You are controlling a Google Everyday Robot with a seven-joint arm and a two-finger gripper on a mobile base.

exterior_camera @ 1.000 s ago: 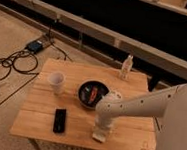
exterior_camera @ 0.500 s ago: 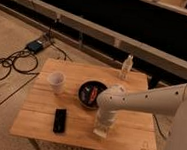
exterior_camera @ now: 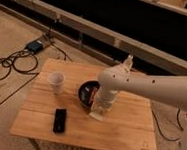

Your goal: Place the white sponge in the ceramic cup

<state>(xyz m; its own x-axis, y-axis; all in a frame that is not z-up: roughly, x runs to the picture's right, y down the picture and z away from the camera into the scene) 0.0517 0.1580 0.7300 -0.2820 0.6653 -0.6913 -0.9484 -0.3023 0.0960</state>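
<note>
The white ceramic cup (exterior_camera: 56, 81) stands upright on the left part of the wooden table (exterior_camera: 126, 135). My gripper (exterior_camera: 99, 110) points down at the table's middle, just in front of the black bowl (exterior_camera: 87, 93) and well to the right of the cup. It is shut on the white sponge (exterior_camera: 97, 115), a pale block at its tip, held well above the tabletop. The white arm (exterior_camera: 146, 87) reaches in from the right and hides part of the bowl.
A black flat device (exterior_camera: 59, 120) lies on the table's front left. A small pale bottle (exterior_camera: 128, 62) stands at the back edge. Cables and a power box (exterior_camera: 35, 46) lie on the floor to the left.
The gripper has risen and moved back-left towards the bowl, and the pale sponge came along with it off the front of the table.
</note>
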